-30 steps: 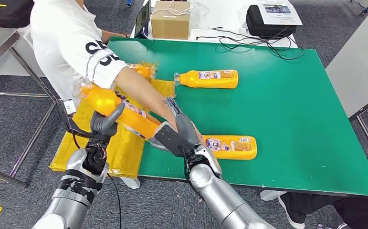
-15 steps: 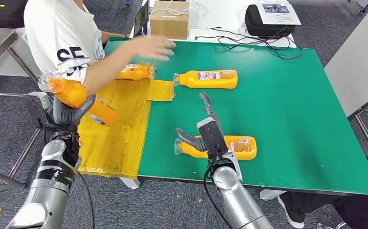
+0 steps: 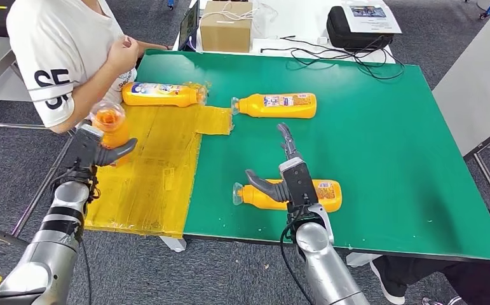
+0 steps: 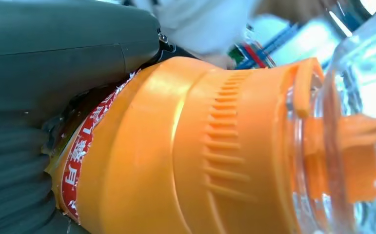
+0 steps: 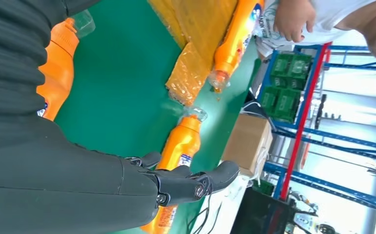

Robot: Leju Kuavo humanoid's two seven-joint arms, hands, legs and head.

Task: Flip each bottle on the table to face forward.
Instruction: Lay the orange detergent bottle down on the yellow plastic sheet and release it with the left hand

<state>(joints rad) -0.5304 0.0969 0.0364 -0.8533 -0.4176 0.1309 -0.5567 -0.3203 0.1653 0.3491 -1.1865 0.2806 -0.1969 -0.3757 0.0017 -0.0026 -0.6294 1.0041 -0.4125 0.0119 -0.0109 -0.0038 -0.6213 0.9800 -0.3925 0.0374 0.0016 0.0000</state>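
My left hand (image 3: 93,151) grips an orange bottle (image 3: 109,124) raised off the table's left side, its clear cap pointing toward the camera; the same bottle (image 4: 186,146) fills the left wrist view. My right hand (image 3: 288,178) hovers open, fingers spread, high above a second orange bottle (image 3: 321,194) lying label-up near the front edge of the green table (image 3: 369,127). A third bottle (image 3: 277,105) lies label-up at mid-table, and that bottle (image 5: 178,146) also appears beyond my right fingers (image 5: 190,183). A fourth bottle (image 3: 159,94) lies on the yellow sheet (image 3: 159,171).
A person in a white shirt (image 3: 58,51) stands at the table's left, one hand raised to the chest. A cardboard box (image 3: 226,27), black case (image 3: 356,28) and cables (image 3: 331,54) lie beyond the far edge. A grey table (image 3: 477,82) stands at right.
The person's arm withdrew from over the table to the chest. My left hand swung the bottle from slanted to cap toward the camera. My right hand drew back slightly, high above the front bottle.
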